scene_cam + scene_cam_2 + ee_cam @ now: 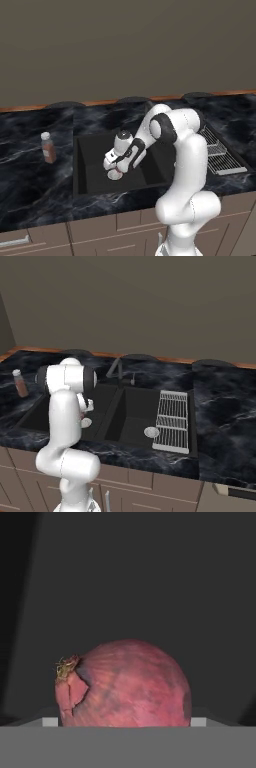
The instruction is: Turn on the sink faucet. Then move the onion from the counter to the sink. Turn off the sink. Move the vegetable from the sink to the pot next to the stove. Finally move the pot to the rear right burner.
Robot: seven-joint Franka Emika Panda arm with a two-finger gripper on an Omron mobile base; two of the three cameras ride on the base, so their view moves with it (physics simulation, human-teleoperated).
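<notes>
Gripper [116, 173] reaching into the sink [90, 170], jaws standing wide around the onion [124, 684]; hold not confirmable.

The glossy black marble counter [35, 190] is seen spread on both sides of the claw [116, 172], with the matte black sink [90, 172] sunk into it around the claw. A white-capped brown bottle [48, 148] is stood upright on the counter, left of the claw. A silver wire rack [173, 420] is laid over the sink's right basin, well to the claw's right.
</notes>
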